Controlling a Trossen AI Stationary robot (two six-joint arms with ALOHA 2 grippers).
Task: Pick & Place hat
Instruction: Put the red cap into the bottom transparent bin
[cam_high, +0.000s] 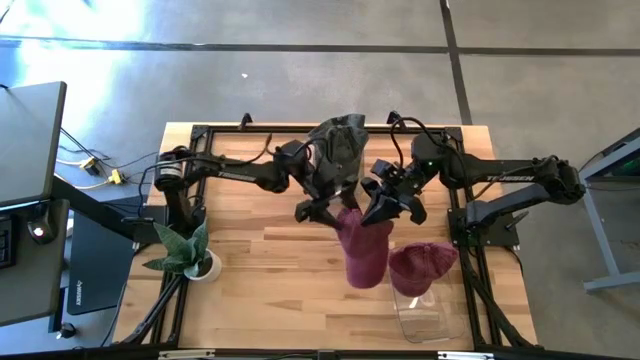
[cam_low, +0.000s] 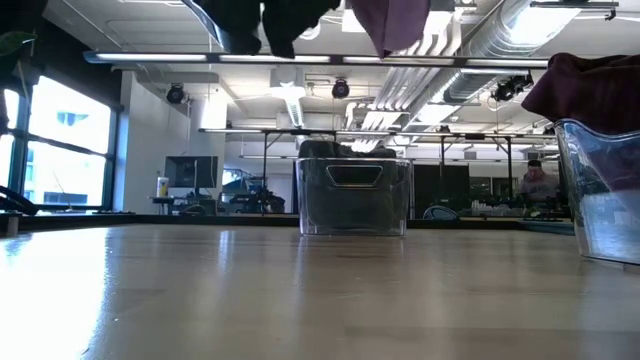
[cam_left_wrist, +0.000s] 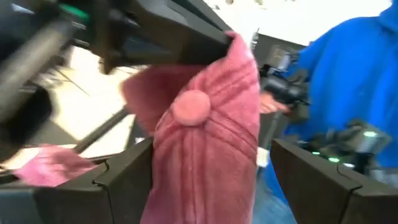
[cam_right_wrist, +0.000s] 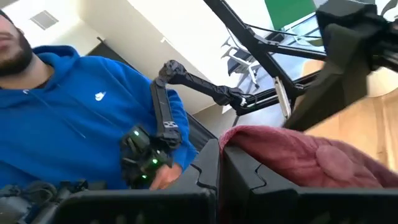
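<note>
A maroon hat (cam_high: 362, 250) hangs in the air over the middle of the table, between my two grippers. It also shows at the top of the low view (cam_low: 395, 20). My right gripper (cam_high: 385, 212) is shut on it. My left gripper (cam_high: 322, 210) is open. Its two fingers stand on either side of the hat's crown, whose top button (cam_left_wrist: 189, 106) faces the left wrist camera. A second maroon hat (cam_high: 422, 265) lies on a clear container (cam_high: 420, 310) at the near right. My right gripper pinches an edge of the hat (cam_right_wrist: 245, 138) between its two shut fingers, near the hat's upper end (cam_left_wrist: 236, 43). The hat hangs below the fingers, clear of the table. I cannot tell whether my left gripper's fingers (cam_left_wrist: 127, 180) touch the crown.
A clear bin (cam_low: 352, 195) with a dark hat (cam_high: 340, 145) stands at the far middle. A potted plant (cam_high: 190, 255) stands at the near left. A person in a blue hoodie (cam_right_wrist: 74, 106) is at the near side of the table. Bare wood (cam_high: 260, 290) lies at the near middle.
</note>
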